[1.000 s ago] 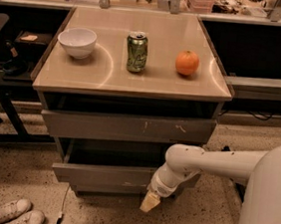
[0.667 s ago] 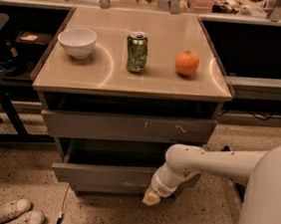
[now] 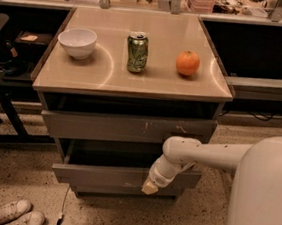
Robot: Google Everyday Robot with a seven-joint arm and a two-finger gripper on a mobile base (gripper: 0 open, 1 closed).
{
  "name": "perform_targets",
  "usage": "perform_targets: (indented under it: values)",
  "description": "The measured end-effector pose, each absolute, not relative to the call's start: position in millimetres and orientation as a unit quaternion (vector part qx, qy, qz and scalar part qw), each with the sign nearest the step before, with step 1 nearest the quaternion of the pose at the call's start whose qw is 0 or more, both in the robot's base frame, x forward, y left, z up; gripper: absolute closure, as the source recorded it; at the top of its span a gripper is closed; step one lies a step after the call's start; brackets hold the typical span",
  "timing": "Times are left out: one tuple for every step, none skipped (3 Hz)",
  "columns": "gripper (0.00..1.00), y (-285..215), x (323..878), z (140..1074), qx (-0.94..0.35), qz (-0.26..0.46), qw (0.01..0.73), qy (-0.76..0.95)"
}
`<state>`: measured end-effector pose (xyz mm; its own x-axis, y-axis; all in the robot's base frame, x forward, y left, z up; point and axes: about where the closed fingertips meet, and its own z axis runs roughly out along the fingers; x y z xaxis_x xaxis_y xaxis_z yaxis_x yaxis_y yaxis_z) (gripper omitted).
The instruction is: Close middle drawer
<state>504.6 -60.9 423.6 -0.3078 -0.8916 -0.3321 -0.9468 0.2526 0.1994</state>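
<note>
The middle drawer (image 3: 99, 174) is a wide, shallow grey box with a plain front panel. It stands pulled out from the cabinet, with its dark inside showing above the panel. My gripper (image 3: 149, 187) has a pale tip and is at the end of the white arm (image 3: 202, 153) coming from the right. It is in front of the right part of the drawer's front panel, near its lower edge.
Above is a grey drawer front (image 3: 129, 127) with pale scratch marks, and a narrower front (image 3: 122, 193) sits below. The cabinet top (image 3: 109, 76) holds a white bowl (image 3: 77, 42), a green can (image 3: 137, 52) and an orange (image 3: 187, 63). Shoes (image 3: 17, 213) lie on the floor at left.
My gripper has moved in toward the drawer's front panel, at about the same height. The drawer stands about where it was.
</note>
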Motion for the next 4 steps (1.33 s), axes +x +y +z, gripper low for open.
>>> perform_targets:
  values:
    - [1.00,-58.5,527.8,425.7,-0.589,0.170,0.083,0.786]
    - [1.00,-58.4,544.8,424.9,-0.591,0.159,0.081,0.787]
    - [0.82,-58.3,545.6,425.1,-0.591,0.159,0.082,0.787]
    - [0.58,-58.3,545.6,425.1,-0.591,0.159,0.082,0.787]
